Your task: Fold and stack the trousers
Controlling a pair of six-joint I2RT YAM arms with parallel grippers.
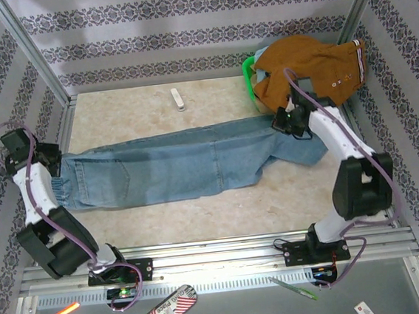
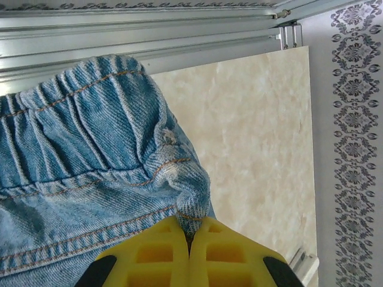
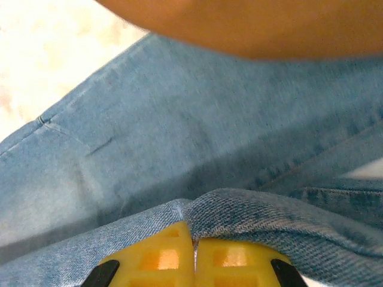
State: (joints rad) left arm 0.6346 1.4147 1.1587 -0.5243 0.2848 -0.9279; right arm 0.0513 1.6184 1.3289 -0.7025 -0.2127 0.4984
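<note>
The trousers (image 1: 173,164), faded light-blue jeans, lie stretched across the table, waistband at the left and leg ends at the right. My left gripper (image 1: 56,166) is shut on the gathered waistband corner (image 2: 190,203); its yellow fingers (image 2: 157,251) pinch a fold of denim. My right gripper (image 1: 286,122) is shut on a fold of the leg short of the right end. In the right wrist view a denim edge (image 3: 239,209) curls over the closed yellow fingers (image 3: 164,257), with the blue leg (image 3: 197,119) spread beyond.
A green basket (image 1: 249,75) at the back right holds a brown garment (image 1: 312,69), close behind my right gripper. A small white object (image 1: 178,99) lies on the table at the back. Metal frame rails (image 1: 226,248) run along the near edge; patterned walls enclose the sides.
</note>
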